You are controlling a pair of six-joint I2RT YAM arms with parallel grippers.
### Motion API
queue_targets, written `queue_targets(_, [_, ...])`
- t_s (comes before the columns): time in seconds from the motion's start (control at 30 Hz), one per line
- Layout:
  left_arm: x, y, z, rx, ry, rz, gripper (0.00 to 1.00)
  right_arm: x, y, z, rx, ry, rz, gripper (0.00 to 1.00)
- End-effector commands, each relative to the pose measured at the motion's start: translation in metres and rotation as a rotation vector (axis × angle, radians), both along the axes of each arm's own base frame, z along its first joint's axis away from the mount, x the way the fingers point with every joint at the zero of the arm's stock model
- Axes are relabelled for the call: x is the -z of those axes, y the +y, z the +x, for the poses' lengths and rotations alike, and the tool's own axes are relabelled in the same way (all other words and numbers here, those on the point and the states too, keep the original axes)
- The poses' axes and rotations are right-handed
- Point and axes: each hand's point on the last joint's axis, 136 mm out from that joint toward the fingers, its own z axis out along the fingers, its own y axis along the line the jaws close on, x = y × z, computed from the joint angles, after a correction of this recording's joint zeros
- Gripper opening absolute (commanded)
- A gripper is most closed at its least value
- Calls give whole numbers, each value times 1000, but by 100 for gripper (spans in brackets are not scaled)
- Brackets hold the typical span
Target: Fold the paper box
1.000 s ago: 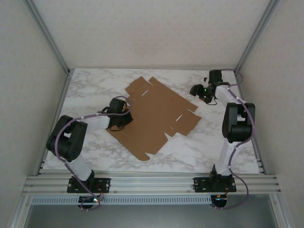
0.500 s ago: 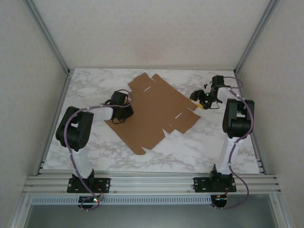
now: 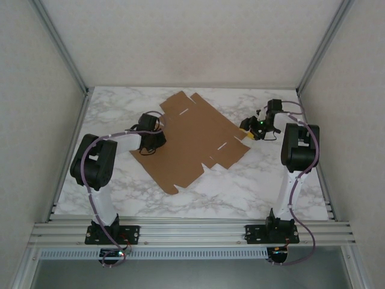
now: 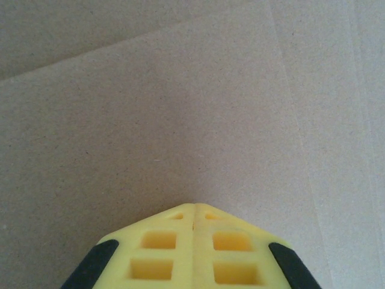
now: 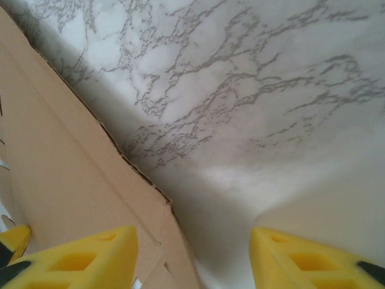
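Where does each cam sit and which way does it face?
Top external: above and behind the arm bases, looking down at the table and paper box; both arms show, left claw on the box, right claw at its right edge.
Left wrist: faces down onto cardboard; left claw shut at bottom.
Right wrist: faces down at marble and the box's edge; right claw open at bottom.
Shared: all three see the box.
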Motion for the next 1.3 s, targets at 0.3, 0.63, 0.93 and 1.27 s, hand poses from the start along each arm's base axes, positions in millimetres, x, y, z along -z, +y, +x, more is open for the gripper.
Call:
queue_targets(0.3, [26, 19, -16, 5, 106, 81, 0, 1, 17, -18, -6, 45, 97, 47])
queue_targets(0.63, [20, 17, -13, 11, 88, 67, 0, -7, 38, -20, -52, -2, 196, 11])
queue_targets(0.93, [-3, 25, -2, -15, 49, 47, 0, -40, 42, -14, -100, -187, 79, 1])
queue_targets(1.27, [-85, 11, 27, -14, -80, -77, 35, -94, 66, -13, -168, -530, -24, 0])
